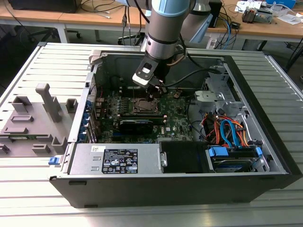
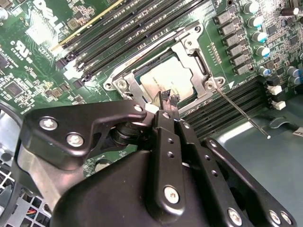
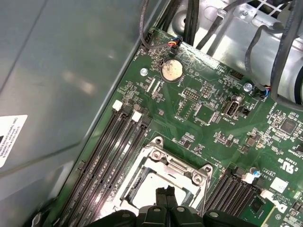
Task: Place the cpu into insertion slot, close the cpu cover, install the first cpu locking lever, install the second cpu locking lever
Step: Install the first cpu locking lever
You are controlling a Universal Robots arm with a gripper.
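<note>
Motherboard (image 3: 208, 118) beneath claw (image 2: 169, 98), cpu (image 2: 165, 78) seated

The exterior view stands off and looks down steeply into the open computer case (image 1: 189, 118) lying on the bench (image 1: 28, 198). Both wrist views ride close above the motherboard (image 3: 213, 123), facing down, and share the insertion slot (image 2: 165, 78) (from differing sides) past the gripper (image 2: 169, 98).

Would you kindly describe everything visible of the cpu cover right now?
The cpu cover is a thin silvery metal frame with a large square window, lying flat and closed over the insertion slot on the green board. Through its window shows the cpu. Screws sit at its corners. In both wrist views the pincer hovers at its edge; contact is unclear.
</note>
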